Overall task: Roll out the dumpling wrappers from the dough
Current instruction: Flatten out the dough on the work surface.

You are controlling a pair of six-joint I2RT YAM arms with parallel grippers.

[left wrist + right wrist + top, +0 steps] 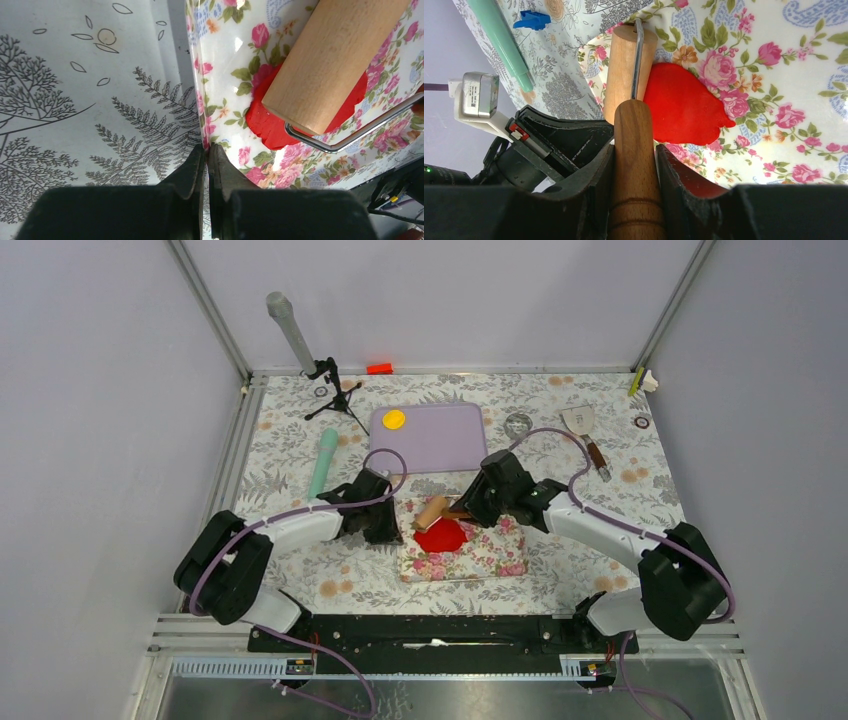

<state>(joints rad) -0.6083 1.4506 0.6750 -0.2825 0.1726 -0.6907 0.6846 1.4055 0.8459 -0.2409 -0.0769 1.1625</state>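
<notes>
Roller (432, 510) on dough (441, 535) on mat (480, 555); tray (440, 440) holding yellow disc (394, 420) behind

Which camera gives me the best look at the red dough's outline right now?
Right wrist: the dough lies large, only one edge under the roller. Left wrist: the roller hides most of it. Top external: tiny.

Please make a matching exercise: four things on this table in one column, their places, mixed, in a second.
1. flat red clay sheet
2. small round yellow clay disc
3. wooden roller with a metal frame
4. long mint-green stick

A. on the lilac plastic tray
B. in the right pincer
C. spread flat on the flowered plastic mat
D. on the fern-printed tablecloth

Pairs: 1-C, 2-A, 3-B, 4-D
</notes>
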